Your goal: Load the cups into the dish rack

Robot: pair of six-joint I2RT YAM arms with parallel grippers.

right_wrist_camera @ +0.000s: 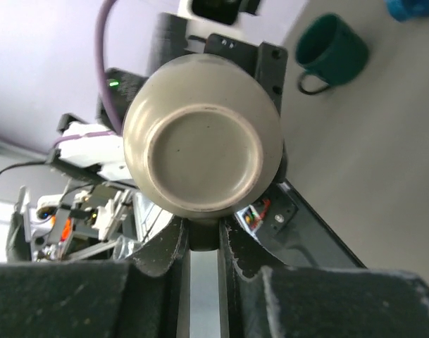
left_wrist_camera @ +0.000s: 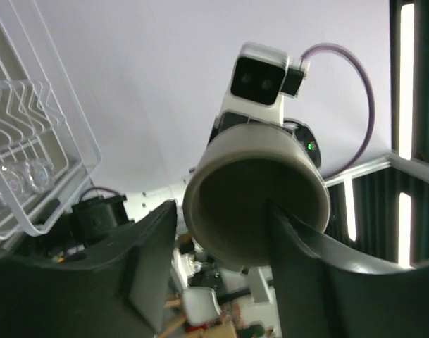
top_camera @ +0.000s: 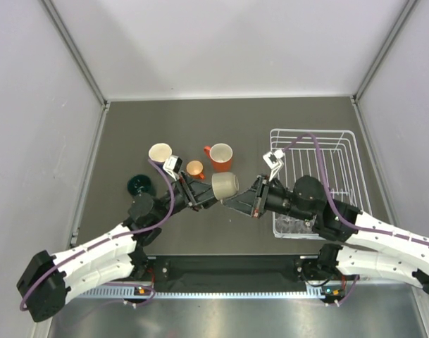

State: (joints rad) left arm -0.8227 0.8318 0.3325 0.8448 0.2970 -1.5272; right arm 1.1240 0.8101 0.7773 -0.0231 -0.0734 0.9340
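A beige mug (top_camera: 225, 184) hangs on its side above the table's middle, between my two grippers. My right gripper (top_camera: 237, 201) is shut on the handle under the mug's base (right_wrist_camera: 203, 155), as the right wrist view shows (right_wrist_camera: 203, 236). My left gripper (left_wrist_camera: 221, 211) stands open: one finger (left_wrist_camera: 299, 246) reaches into the mug's mouth (left_wrist_camera: 256, 204), and the other is clear of the outer wall. The white wire dish rack (top_camera: 348, 141) sits at the right, with clear glasses (top_camera: 295, 224) in its near end.
On the table behind the grippers stand a large orange mug (top_camera: 220, 156), a tiny orange cup (top_camera: 194, 168) and a blue cup (top_camera: 160, 152). A dark green cup (top_camera: 139, 185) sits left of my left arm. Grey walls close in the table.
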